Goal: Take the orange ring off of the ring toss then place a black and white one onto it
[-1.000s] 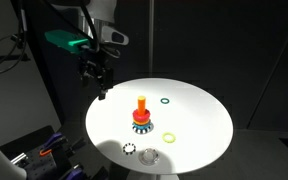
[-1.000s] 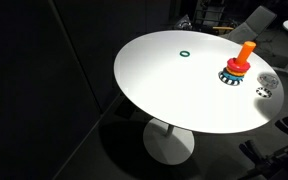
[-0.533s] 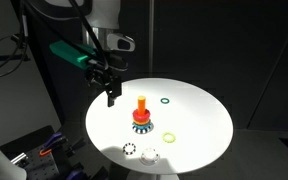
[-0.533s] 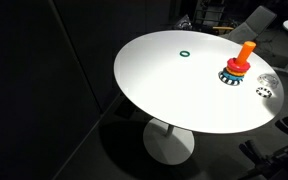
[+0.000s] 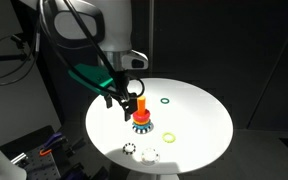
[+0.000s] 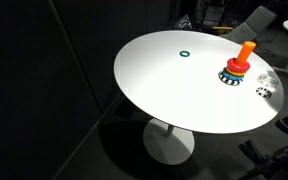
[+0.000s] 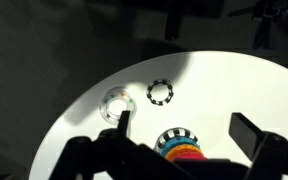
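Black gripper (image 7: 184, 122) fingers are pictured spread wide and holding nothing at the bottom of the wrist view, with the ring toss (image 7: 180, 141) framed between them. The red ring (image 7: 188, 152) is seen seated on the toss atop other coloured rings, its near side cut off by the gripper body. A striped black-and-white rim is shown at the stack's far edge.

Just beyond, on the white table (image 7: 224, 80), the black and white ring (image 7: 161, 93) is laid flat. A clear ring (image 7: 114, 103) lies just beside it, its near edge partly covered by one finger (image 7: 121, 125).

In an exterior view, the gripper (image 5: 122, 101) is shown hanging above the table, just beside the toss (image 5: 141, 116) and masking part of one side of it. The arm (image 5: 84, 30) is bent over from the table's edge. A yellow ring (image 5: 170, 136) is seen near the base. A green ring (image 5: 165, 100) is set well apart toward the far rim.

From the opposite side, the toss (image 6: 237, 66) is seen unobstructed near the table's edge, with the green ring (image 6: 185, 54) alone on open tabletop.
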You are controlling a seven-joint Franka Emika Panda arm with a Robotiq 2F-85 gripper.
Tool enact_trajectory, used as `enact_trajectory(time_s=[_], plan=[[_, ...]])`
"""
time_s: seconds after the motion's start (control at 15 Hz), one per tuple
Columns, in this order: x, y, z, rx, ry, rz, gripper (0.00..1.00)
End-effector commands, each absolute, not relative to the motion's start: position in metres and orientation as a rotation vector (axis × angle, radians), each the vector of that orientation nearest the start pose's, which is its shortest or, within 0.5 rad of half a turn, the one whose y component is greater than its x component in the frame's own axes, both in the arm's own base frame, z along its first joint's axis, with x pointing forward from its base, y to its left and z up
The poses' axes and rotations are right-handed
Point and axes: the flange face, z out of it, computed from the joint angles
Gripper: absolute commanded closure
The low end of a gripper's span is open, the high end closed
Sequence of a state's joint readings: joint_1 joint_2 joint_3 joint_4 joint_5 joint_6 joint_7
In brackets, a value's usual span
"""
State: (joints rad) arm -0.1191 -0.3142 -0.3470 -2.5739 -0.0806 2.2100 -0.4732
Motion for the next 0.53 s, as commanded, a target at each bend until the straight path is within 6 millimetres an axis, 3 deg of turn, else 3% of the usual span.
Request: enact_trajectory(time_s=[0.0,0.47], plan=[[0.387,-0.185,0.326,-3.097,-0.101,0.041,0.0],[0.42,-0.163,0.274,-3.149,-0.149,0.036,0.0]])
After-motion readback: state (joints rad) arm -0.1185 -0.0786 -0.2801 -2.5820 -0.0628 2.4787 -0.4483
